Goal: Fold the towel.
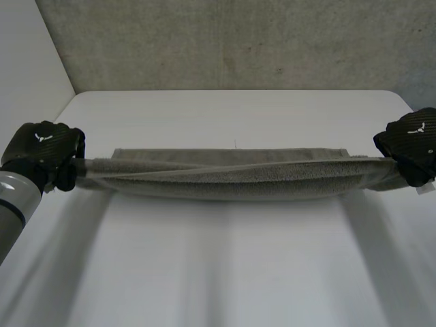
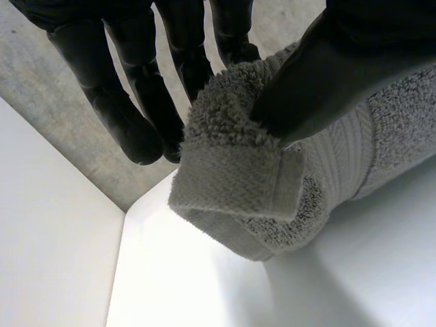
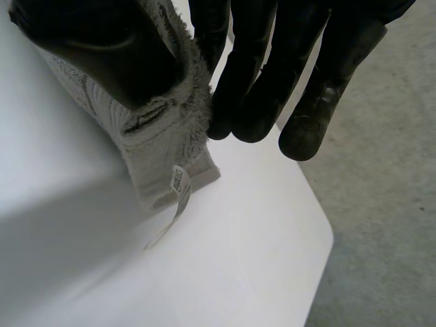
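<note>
Fingers (image 2: 133,129) and thumb of the left hand (image 1: 44,146) pinched one towel (image 1: 231,178) end; the right hand (image 1: 412,139) pinched the other. The towel stretched between them across the table (image 1: 225,272).

**Towel** (image 1: 231,178): grey terry cloth, rough looped pile, flat woven band (image 2: 238,180) at the hem. **Table** (image 1: 225,272): white, smooth, slight sheen. **Left robot hand** (image 1: 46,146) and **right robot hand** (image 1: 412,139): black shells with a woven-fibre pattern, semi-gloss. **Floor** (image 1: 238,41): grey concrete, rough, matt.
</note>
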{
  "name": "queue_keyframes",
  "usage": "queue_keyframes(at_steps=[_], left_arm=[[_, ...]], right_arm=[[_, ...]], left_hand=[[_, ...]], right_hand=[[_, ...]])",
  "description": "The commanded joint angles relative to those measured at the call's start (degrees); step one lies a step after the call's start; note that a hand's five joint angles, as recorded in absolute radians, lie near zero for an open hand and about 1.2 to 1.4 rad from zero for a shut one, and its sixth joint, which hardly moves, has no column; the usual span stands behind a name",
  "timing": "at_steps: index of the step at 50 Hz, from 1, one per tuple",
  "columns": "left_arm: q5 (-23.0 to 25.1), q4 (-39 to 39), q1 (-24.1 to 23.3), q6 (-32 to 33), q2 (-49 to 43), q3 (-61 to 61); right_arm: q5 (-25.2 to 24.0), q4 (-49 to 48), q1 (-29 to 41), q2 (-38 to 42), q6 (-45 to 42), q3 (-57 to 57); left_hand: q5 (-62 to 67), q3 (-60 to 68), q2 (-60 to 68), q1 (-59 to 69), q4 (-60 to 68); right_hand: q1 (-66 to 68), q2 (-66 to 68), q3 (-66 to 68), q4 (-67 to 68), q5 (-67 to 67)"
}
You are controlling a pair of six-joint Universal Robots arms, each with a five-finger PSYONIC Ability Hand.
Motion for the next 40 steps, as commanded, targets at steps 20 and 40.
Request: queue_keyframes(at_steps=[20, 40], left_arm=[[-0.4, 2.5, -3.9, -1.3, -32.0, 22.7], [-0.4, 2.6, -5.4, -2.3, -47.3, 40.9]], right_arm=[[4.6, -2.1, 6.7, 36.1, 0.5, -25.3], [9.2, -21.8, 9.1, 48.3, 2.3, -34.0]], left_hand=[[-16.9, -8.7, -6.6, -4.2, -7.4], [-16.9, -8.7, -6.6, -4.2, -7.4]], right_hand=[[3.4, 3.9, 3.2, 3.0, 2.4], [3.4, 3.9, 3.2, 3.0, 2.4]])
